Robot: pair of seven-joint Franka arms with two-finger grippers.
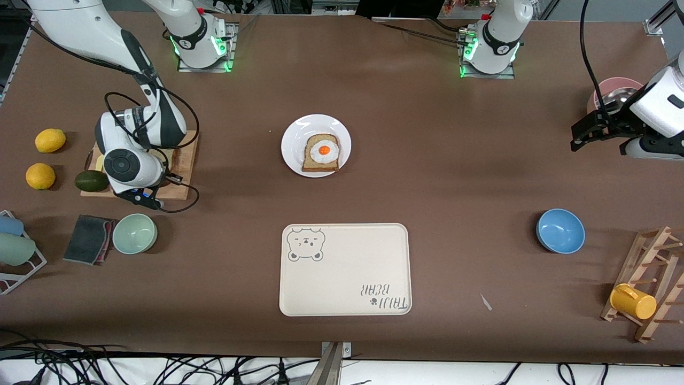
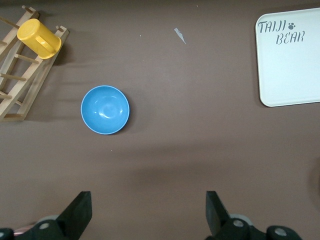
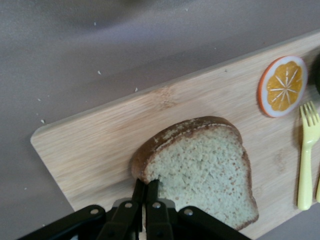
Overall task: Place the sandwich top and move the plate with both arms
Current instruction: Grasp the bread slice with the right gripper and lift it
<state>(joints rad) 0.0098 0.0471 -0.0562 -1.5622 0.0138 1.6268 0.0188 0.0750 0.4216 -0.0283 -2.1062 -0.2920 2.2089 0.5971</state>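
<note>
Brown speckled sandwich top (image 3: pixel 205 170) with darker crust, glossy white plate (image 1: pixel 295 140), white-and-orange fried egg (image 1: pixel 324 151) on brown bread, cream tray (image 1: pixel 345 278) with grey bear print, blue bowl (image 1: pixel 560 230), yellow cup (image 1: pixel 632 301), pale wooden board (image 3: pixel 120 135).

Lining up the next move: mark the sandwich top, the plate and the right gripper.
sandwich top (image 3: pixel 205 175), right wrist view, crumb face.
plate (image 1: pixel 299 131), front view, bare rim.
right gripper (image 3: pixel 145 187), right wrist view, shut fingertips at the crust.

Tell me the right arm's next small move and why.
Probably lift straight up a little. The right tool has shut on the edge of the plain bread slice, which lies on the wooden cutting board. The egg-topped slice waits on the white plate; the left tool waits open.
</note>
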